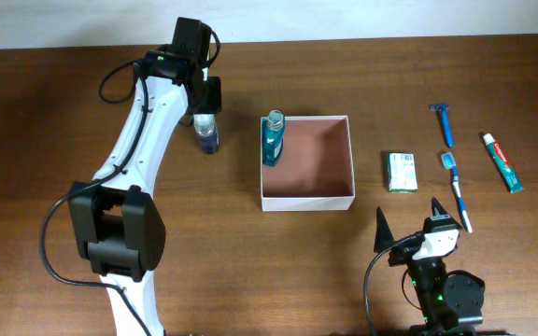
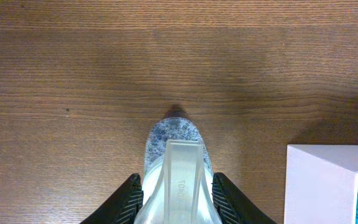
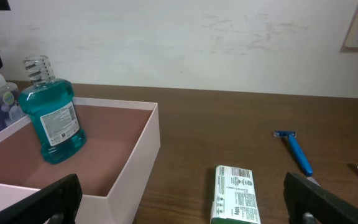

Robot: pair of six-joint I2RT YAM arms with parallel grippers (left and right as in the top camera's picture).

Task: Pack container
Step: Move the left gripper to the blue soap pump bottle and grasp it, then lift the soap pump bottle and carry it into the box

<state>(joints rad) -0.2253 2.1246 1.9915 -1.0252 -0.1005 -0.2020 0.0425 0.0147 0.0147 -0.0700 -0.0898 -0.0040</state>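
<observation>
The container [image 1: 306, 199] is a square white-walled box with a pinkish-brown inside at the table's middle; it also shows in the right wrist view [image 3: 143, 155] and its corner in the left wrist view [image 2: 319, 183]. A teal mouthwash bottle [image 1: 273, 140] stands upright in its left part [image 3: 51, 121]. My left gripper [image 1: 205, 117] is closing on a small clear-capped purple bottle [image 1: 206, 138] that stands on the table left of the container; its fingers [image 2: 176, 177] are at both sides of the bottle [image 2: 174, 140]. My right gripper [image 1: 409, 222] is open and empty near the front edge [image 3: 182, 186].
Right of the container lie a green-white packet [image 1: 401, 172], a blue razor [image 1: 444, 121], a toothbrush [image 1: 457, 191] and a toothpaste tube [image 1: 502, 161]. The packet [image 3: 235, 194] and razor [image 3: 296, 149] show in the right wrist view.
</observation>
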